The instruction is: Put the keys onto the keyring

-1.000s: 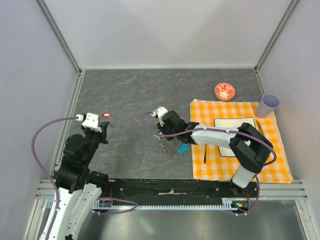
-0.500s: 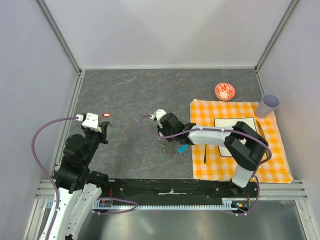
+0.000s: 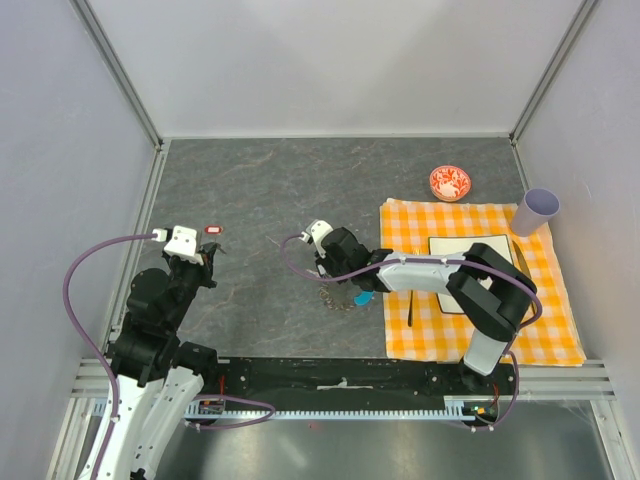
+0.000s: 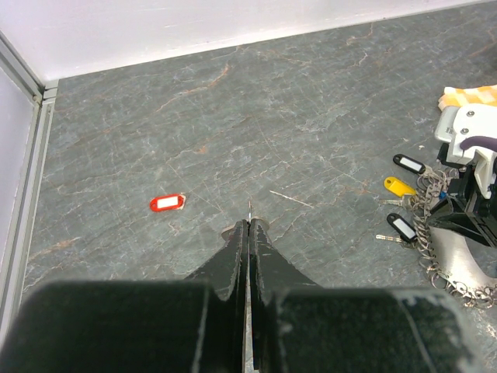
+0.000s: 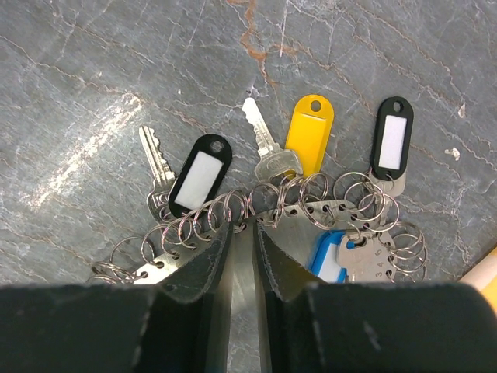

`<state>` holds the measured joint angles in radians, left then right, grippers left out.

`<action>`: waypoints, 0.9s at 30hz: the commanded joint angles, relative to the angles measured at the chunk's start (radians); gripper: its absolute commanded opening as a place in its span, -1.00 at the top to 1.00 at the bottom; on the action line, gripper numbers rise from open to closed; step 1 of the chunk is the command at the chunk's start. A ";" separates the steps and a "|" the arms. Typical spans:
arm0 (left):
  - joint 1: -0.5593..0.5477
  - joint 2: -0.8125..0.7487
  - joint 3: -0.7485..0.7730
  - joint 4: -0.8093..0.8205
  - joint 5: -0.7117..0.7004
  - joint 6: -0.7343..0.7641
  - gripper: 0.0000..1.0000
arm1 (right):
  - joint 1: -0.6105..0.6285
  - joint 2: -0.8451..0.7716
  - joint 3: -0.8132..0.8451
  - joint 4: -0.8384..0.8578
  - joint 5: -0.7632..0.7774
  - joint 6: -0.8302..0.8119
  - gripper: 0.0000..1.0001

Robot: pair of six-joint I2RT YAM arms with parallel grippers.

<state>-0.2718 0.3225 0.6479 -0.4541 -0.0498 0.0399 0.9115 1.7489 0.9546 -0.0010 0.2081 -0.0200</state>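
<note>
right gripper (image 5: 242, 229): has edged left onto the keyring (image 5: 314, 190) chain, surface (image 3: 250, 190) centre toward the near edge; nearly closed, pinch unconfirmed; we judge a grasp starting. keys (image 5: 199, 172) fan just beyond. left gripper (image 4: 248, 229): closed, empty.

My right arm (image 3: 430, 272) reaches off the left edge of the orange checked cloth (image 3: 520, 320). My right gripper (image 3: 324, 268) stands just left of the cloth, at the keyring (image 3: 338, 298), whose cyan strap (image 3: 364, 297) lies nearest to the cloth. A thin dark utensil (image 3: 410, 308) lies on the cloth near that edge. A red-and-white bowl (image 3: 450, 183) sits just beyond the far edge, and a lilac cup (image 3: 538, 210) is at the far right corner. A small red tag (image 3: 213, 230) and my left gripper (image 3: 210, 258) are well left of the cloth.
</note>
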 commanded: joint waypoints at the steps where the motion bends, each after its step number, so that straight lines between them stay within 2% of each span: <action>1: -0.001 0.001 -0.001 0.045 0.011 -0.028 0.96 | -0.002 0.008 -0.014 0.055 -0.022 -0.015 0.55; 13: 0.000 0.001 -0.001 0.045 0.011 -0.026 0.96 | 0.000 -0.065 -0.027 0.053 -0.056 -0.058 0.53; 18: -0.001 0.003 -0.001 0.043 0.010 -0.026 0.96 | 0.004 -0.055 -0.036 0.062 -0.069 -0.072 0.47; 27: -0.001 0.003 -0.002 0.043 0.011 -0.028 0.96 | 0.006 -0.026 -0.059 0.104 -0.058 -0.083 0.49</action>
<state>-0.2718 0.3225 0.6479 -0.4541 -0.0498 0.0399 0.9127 1.7161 0.9062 0.0483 0.1551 -0.0872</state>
